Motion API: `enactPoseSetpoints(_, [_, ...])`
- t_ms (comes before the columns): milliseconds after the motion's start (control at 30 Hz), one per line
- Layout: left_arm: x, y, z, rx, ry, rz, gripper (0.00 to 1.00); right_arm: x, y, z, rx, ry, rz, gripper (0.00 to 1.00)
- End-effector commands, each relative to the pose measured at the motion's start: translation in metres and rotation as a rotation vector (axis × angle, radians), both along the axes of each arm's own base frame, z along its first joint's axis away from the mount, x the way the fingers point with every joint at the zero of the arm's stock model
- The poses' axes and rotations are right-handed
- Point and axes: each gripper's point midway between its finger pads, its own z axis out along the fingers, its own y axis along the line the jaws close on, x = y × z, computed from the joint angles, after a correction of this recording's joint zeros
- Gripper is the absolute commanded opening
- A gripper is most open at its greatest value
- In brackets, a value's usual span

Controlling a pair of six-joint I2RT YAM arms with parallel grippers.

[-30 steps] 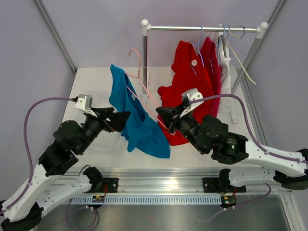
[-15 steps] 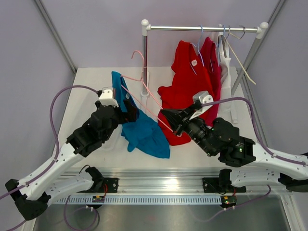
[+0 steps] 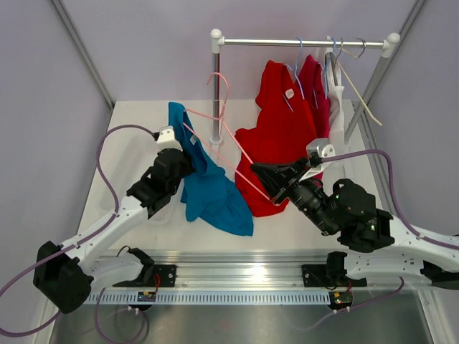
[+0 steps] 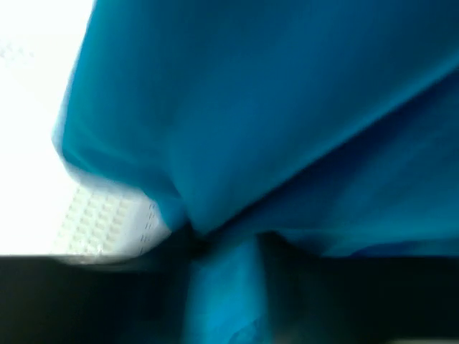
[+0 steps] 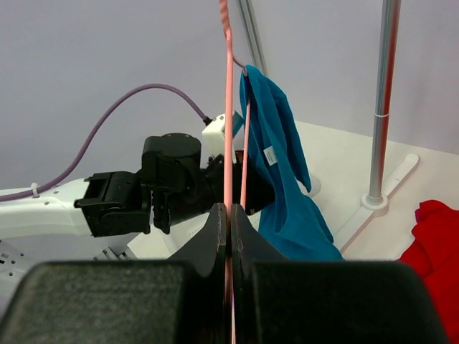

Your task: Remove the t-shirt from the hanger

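A blue t-shirt (image 3: 211, 193) hangs on a pink wire hanger (image 3: 237, 154) above the table, left of the rack post. My right gripper (image 3: 264, 180) is shut on the hanger's lower wire; in the right wrist view the wire (image 5: 228, 107) runs straight up from between its closed fingertips (image 5: 229, 208), with the t-shirt (image 5: 287, 193) draped just beyond. My left gripper (image 3: 188, 163) presses into the shirt's left side. The left wrist view is blurred and filled with blue cloth (image 4: 251, 107); a fold sits between its dark fingers (image 4: 224, 287).
A clothes rack's rod (image 3: 301, 43) crosses the back, its post (image 3: 216, 93) standing close behind the hanger. Red garments (image 3: 283, 136) and a white one (image 3: 336, 107) hang from it on other hangers. The left arm (image 5: 172, 186) lies just beyond the right fingertips.
The left arm swung forward to the t-shirt and its jaws narrowed onto the cloth. The right gripper carried the hanger slightly rightward.
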Motion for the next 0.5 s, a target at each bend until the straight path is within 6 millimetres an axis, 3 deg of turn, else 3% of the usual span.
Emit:
enactPoseSetpoints(0, [0.015, -0.012, 0.09, -0.172, -0.275, -0.032, 0.0, -0.003, -0.021, 0.029, 0.123, -0.025, -0.005, 0.0])
enactPoseSetpoints(67, [0.01, -0.007, 0.103, -0.174, -0.296, -0.026, 0.0, -0.004, -0.031, 0.028, 0.129, -0.024, -0.01, 0.0])
enactPoseSetpoints(100, [0.006, -0.002, 0.123, -0.194, -0.334, -0.016, 0.0, -0.006, -0.034, 0.026, 0.132, -0.015, -0.002, 0.0])
enactPoseSetpoints(133, [0.003, 0.001, 0.13, -0.195, -0.336, -0.018, 0.0, -0.01, -0.043, 0.028, 0.151, -0.011, 0.01, 0.0])
enactPoseSetpoints(167, [0.001, 0.002, 0.14, -0.202, -0.351, -0.027, 0.0, -0.014, -0.044, 0.018, 0.123, 0.009, 0.031, 0.0])
enactPoseSetpoints(200, [-0.004, 0.005, 0.171, -0.239, -0.407, -0.031, 0.0, -0.017, -0.048, 0.013, 0.118, 0.018, 0.042, 0.0])
enactPoseSetpoints(267, [-0.01, 0.007, 0.192, -0.249, -0.422, -0.046, 0.0, -0.024, -0.065, 0.008, 0.118, 0.038, 0.065, 0.0])
enactPoseSetpoints(300, [-0.015, 0.009, 0.222, -0.269, -0.466, -0.055, 0.0, -0.028, -0.08, 0.01, 0.146, 0.034, 0.066, 0.0])
enactPoseSetpoints(367, [-0.02, 0.013, 0.252, -0.28, -0.506, -0.062, 0.0, -0.029, -0.097, 0.007, 0.161, 0.045, 0.054, 0.0])
enactPoseSetpoints(400, [-0.026, 0.019, 0.281, -0.278, -0.547, -0.064, 0.0, -0.032, -0.113, 0.011, 0.191, 0.041, 0.051, 0.0])
enactPoseSetpoints(467, [-0.032, 0.028, 0.308, -0.261, -0.588, -0.052, 0.0, -0.031, -0.123, 0.005, 0.17, 0.051, 0.029, 0.0])
